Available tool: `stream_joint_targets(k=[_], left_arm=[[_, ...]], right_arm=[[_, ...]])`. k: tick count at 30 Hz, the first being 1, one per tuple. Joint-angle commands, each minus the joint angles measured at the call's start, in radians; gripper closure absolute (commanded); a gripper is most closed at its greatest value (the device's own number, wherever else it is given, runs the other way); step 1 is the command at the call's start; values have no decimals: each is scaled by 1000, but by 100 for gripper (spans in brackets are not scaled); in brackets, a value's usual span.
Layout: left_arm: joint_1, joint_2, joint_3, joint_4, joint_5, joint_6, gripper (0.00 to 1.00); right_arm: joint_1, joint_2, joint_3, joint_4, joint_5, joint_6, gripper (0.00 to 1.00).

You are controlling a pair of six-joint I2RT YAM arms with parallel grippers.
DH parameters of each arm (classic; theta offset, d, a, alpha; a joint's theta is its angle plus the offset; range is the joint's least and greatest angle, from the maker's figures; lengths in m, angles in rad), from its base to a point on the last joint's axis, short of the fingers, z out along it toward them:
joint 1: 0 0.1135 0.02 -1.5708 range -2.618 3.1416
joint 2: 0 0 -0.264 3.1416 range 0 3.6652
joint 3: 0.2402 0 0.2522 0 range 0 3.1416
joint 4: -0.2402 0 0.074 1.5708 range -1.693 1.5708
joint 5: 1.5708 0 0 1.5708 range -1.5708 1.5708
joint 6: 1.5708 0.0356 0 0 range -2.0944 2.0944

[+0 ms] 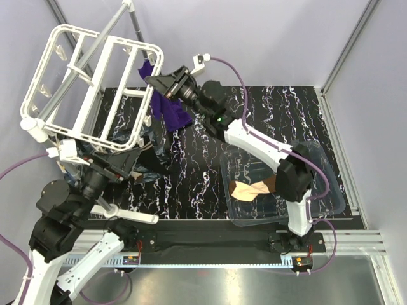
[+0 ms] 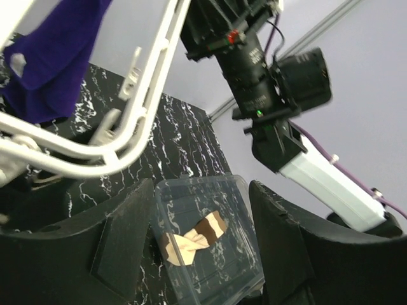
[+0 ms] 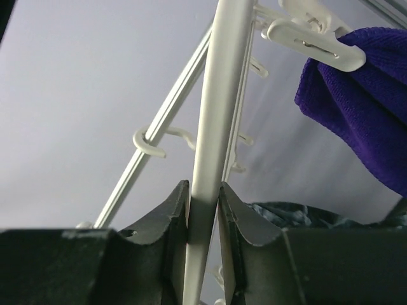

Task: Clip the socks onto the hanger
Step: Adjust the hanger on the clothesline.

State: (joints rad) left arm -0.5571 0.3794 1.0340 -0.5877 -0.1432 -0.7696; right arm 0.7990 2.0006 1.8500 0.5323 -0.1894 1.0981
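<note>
The white hanger hangs tilted at the back left. A dark purple sock hangs from a clip on its right edge. My right gripper is shut on that edge's white bar; in the right wrist view the jaws pinch the bar. My left gripper is open and empty below the frame's near edge. In the left wrist view, between its fingers, a beige sock with brown cuffs shows lying in the clear bin. That sock also shows in the top view.
The clear plastic bin sits at the front right of the black marbled table. A grey metal pole runs diagonally over the hanger. A dark crumpled cloth lies on the table under the purple sock. Grey walls enclose the table.
</note>
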Motion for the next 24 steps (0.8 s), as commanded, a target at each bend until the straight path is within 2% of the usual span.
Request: stream_joint_targets(k=[1,2,6,8,10,13,15,18,20,21,24], left_arm=[[-4,-23,37,-18,-59,38,34],[-3,-28,37,-23,-64,44,34],[-4,-56,49,-66,-143,88,34],[-3,-48,90,-106,-150,116,34],[-4,-34,130,-142,-148,136,34],[-4,-20,156,-185,-171,159,34],[-4,-20,166,-190,-174,167,34],[-4,-31,158,-179,-171,168,33],[-4,-31,155,-170,-159,167,33],[-4,-28,155,-169,-154,167,33],[-3,-20,150,-166,-147,165,33]], right_arm=[[103,-79,-81,165,183,16,81],[120,-85,-96,201,252,13,81],[183,-92,-165,256,370,-3,84],[183,-80,-167,278,335,-13,84],[181,-83,-138,212,312,-47,82],[181,-83,-138,181,202,-111,73],[181,-94,-153,166,142,-138,64],[181,-117,-163,71,76,-277,49],[181,-137,-175,16,41,-351,43],[181,-143,-181,-6,36,-407,36],[183,-183,-218,-69,33,-541,29]])
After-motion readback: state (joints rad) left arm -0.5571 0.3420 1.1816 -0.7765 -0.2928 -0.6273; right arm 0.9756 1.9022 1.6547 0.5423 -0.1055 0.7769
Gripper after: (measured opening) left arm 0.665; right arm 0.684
